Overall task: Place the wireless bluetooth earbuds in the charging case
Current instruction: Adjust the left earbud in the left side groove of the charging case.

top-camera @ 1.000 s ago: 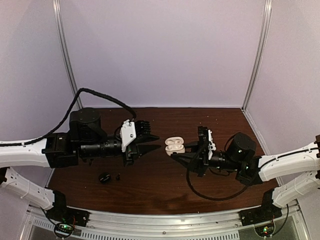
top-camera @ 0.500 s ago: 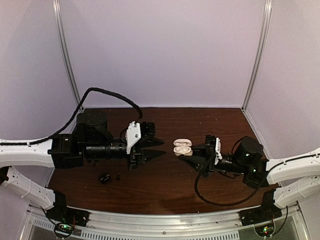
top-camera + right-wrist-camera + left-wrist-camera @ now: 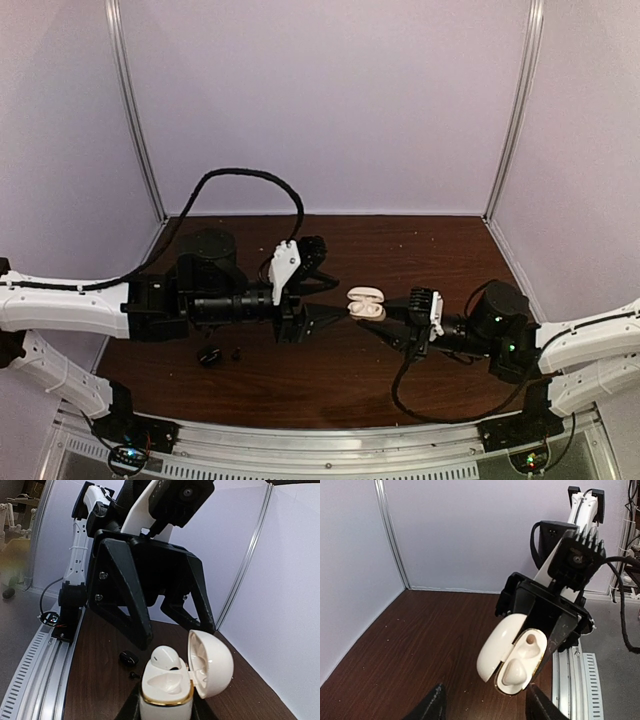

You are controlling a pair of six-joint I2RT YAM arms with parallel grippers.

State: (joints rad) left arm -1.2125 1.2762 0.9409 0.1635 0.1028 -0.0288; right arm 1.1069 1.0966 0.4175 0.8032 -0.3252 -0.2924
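Note:
My right gripper [image 3: 381,318] is shut on the base of a white charging case [image 3: 366,303] and holds it above the table with the lid open. In the right wrist view the case [image 3: 166,700] has one white earbud [image 3: 166,657] sitting in its far socket, and the near socket is bare. The left wrist view shows the same case [image 3: 512,652] with that earbud [image 3: 513,672]. My left gripper [image 3: 335,298] is open and empty, just left of the case with its fingers [image 3: 131,611] pointing at it. No other white earbud shows.
A small black case [image 3: 209,355] and a tiny black earbud [image 3: 237,352] lie on the brown table [image 3: 330,380] near the left front, also seen in the right wrist view [image 3: 129,656]. White walls enclose the table on three sides.
My left gripper has moved right, closing in on the held case. My right gripper has carried the case a little right and nearer.

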